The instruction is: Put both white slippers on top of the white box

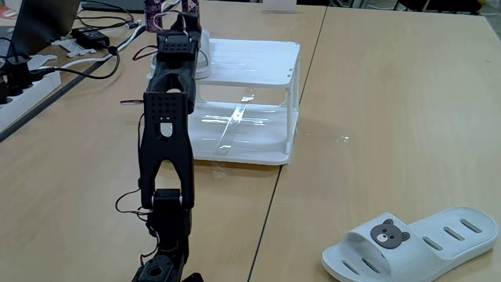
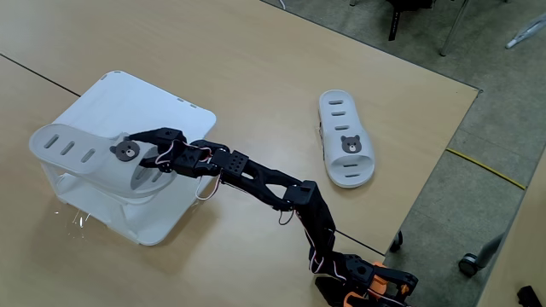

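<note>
One white slipper [image 1: 415,243] lies flat on the tabletop [image 1: 376,102] near you, well apart from the white box [image 1: 270,117]. Farther off, your arm reaches over the box. The other slipper [image 2: 85,158] lies on top of it, and your fingers [image 2: 141,162] are parted around its strap near its bear face.

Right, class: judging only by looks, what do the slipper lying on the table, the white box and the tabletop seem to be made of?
The slipper on the table: probably soft moulded rubber or foam, matte off-white, with rounded edges and moulded slots. The white box: likely hard plastic, its glossy top catching highlights and its side walls see-through. The tabletop: a pale wood-grain surface with a smooth low sheen, possibly laminate; the views cannot settle that.
</note>
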Robot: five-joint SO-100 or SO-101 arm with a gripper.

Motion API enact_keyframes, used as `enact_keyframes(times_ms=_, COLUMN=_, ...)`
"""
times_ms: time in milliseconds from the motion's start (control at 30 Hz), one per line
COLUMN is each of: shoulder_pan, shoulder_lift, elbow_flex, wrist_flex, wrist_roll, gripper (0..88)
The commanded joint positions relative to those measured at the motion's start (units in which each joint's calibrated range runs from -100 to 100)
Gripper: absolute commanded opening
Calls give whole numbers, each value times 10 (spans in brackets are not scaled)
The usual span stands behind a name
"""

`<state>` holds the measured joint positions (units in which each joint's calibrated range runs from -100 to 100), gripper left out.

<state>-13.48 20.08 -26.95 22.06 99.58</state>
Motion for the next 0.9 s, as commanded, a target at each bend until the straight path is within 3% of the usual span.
enact_keyframes(times_ms=0, shoulder_pan=4, shoulder_lift=-86, elbow_flex=-3, wrist_flex=1, wrist_roll=4, gripper=263)
enact_keyframes(times_ms=167, shoulder_pan=4, shoulder_lift=-120, elbow_flex=0, wrist_flex=36, wrist_roll=4, gripper=263)
enact_keyframes(times_ms=500, shoulder_pan=6, shoulder_lift=-300, elbow_flex=167, wrist_flex=18, wrist_roll=4, gripper=239)
enact_keyframes(times_ms=667, shoulder_pan=37, shoulder_lift=-232, elbow_flex=52, wrist_flex=-171, wrist_roll=4, gripper=4)
enact_keyframes(times_ms=867, shoulder_pan=74, shoulder_lift=-248, elbow_flex=63, wrist_flex=-453, wrist_roll=4, gripper=8)
